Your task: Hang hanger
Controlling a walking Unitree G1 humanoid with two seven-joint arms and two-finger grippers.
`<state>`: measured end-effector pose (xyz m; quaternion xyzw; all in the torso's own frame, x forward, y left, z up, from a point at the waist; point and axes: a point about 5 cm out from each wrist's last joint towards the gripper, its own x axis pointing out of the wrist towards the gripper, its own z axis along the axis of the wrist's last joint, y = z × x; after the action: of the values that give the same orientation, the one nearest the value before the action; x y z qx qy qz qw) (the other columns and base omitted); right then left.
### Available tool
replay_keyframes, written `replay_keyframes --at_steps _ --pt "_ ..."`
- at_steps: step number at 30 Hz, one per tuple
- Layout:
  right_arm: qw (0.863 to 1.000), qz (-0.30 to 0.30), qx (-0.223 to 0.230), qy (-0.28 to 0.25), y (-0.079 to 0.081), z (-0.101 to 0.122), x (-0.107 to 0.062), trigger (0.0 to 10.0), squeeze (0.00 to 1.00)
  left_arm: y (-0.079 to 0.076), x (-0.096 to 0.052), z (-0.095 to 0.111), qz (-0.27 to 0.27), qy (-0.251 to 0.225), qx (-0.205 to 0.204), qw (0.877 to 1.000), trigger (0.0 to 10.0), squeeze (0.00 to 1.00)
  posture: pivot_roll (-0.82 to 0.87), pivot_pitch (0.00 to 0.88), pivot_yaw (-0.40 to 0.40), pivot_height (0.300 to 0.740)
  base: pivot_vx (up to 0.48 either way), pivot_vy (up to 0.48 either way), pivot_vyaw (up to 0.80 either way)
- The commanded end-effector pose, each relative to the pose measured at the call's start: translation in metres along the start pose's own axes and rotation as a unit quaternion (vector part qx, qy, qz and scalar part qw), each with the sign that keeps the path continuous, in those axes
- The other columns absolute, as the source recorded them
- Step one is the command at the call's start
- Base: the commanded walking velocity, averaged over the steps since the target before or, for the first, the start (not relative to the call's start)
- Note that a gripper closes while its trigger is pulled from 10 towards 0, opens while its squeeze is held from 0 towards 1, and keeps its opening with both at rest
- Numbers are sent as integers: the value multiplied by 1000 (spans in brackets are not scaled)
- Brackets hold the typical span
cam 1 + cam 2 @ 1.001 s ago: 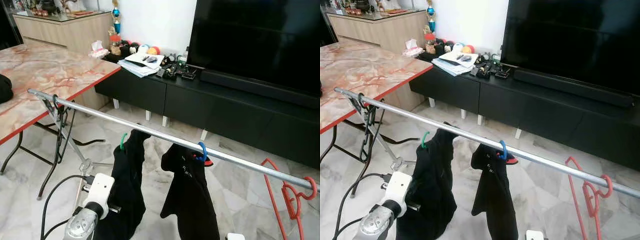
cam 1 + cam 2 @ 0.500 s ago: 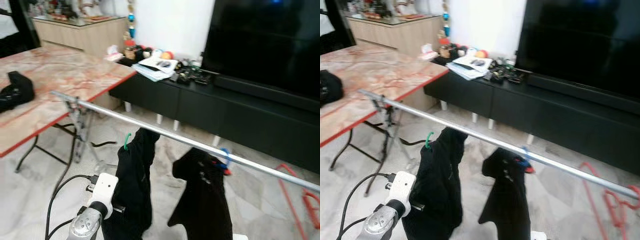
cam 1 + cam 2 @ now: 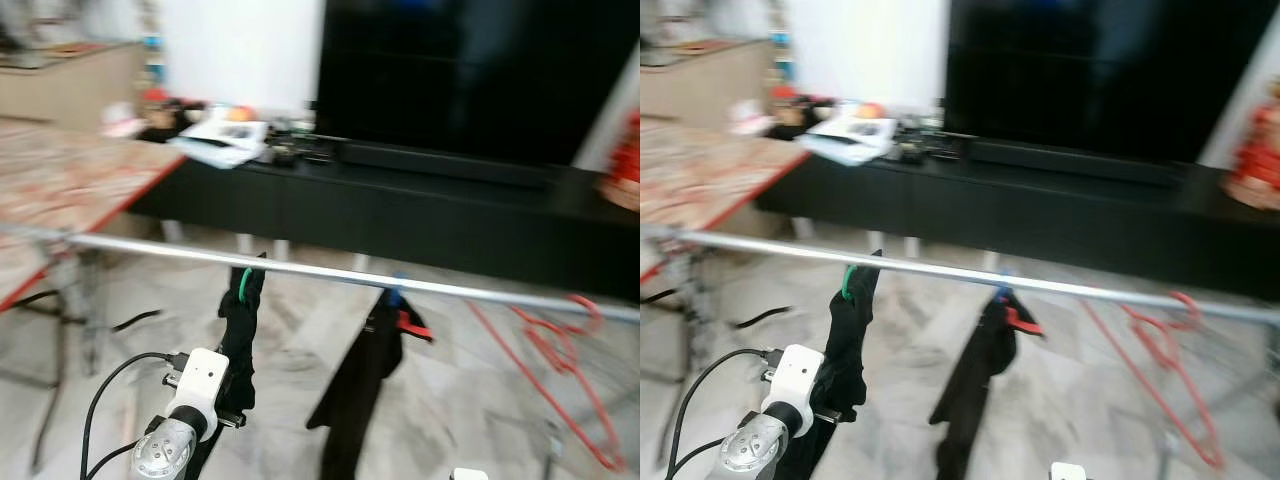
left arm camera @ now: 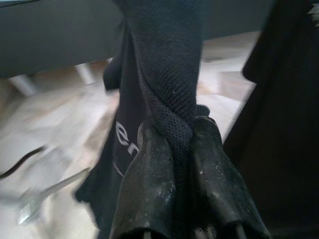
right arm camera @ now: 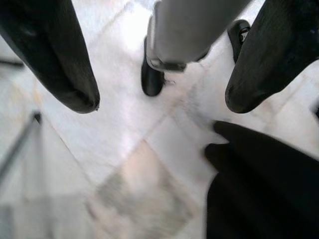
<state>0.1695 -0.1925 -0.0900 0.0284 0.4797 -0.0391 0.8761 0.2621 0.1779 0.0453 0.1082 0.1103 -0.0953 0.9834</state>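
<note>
I take the metal rail (image 3: 330, 272) as my landmark; it runs across the blurred head views in front of the black TV console (image 3: 420, 215). Off the rail, just below it toward its left end, a green hanger hook (image 3: 243, 283) tops a black garment (image 3: 240, 330) that hangs straight down. My left gripper (image 4: 172, 149) sits below the rail on that garment, its two black fingers (image 4: 149, 189) pressed together with a twisted fold of the knit cloth pinched between them. Further right along the rail a second black garment (image 3: 365, 375) hangs from a blue hook with a red patch at its collar. Near the rail's right end, red hangers (image 3: 560, 345) dangle empty. Left of the rail stands the marble-topped table (image 3: 60, 185). My right gripper (image 5: 159, 102) hangs low beneath the rail, fingers spread wide apart over the pale floor tiles (image 5: 124, 164), holding nothing, with dark cloth beside it.
</note>
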Motion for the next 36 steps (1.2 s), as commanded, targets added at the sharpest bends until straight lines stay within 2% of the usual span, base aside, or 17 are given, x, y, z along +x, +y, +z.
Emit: replay_keyframes --at_steps 1,6,11,31,33,36 --pt "1000 -5 5 -2 -3 3 0 10000 0 -1 2 14 -3 -27 2 1000 10000 0 118 0 -28 740 0 0 -800" --pt "1000 -5 4 -3 -2 3 0 10000 0 -1 2 13 -1 -24 -7 1000 10000 0 118 0 -28 740 0 0 -800" --pt "1000 -1 3 -8 -2 4 0 10000 0 -2 3 14 -1 -25 -7 1000 10000 0 119 0 -28 740 0 392 0" --pt "1000 -1 5 -11 -2 4 0 10000 0 -4 1 17 -4 -32 -1 999 10000 0 120 0 -27 740 0 0 0" --pt "1000 -1 6 -12 -2 4 0 10000 0 -3 0 19 0 -40 -2 999 10000 0 121 0 -26 740 0 0 0" --pt "1000 -4 10 -17 -2 4 0 10000 0 0 -3 31 14 -83 -22 996 10000 0 122 0 -26 740 0 0 0"
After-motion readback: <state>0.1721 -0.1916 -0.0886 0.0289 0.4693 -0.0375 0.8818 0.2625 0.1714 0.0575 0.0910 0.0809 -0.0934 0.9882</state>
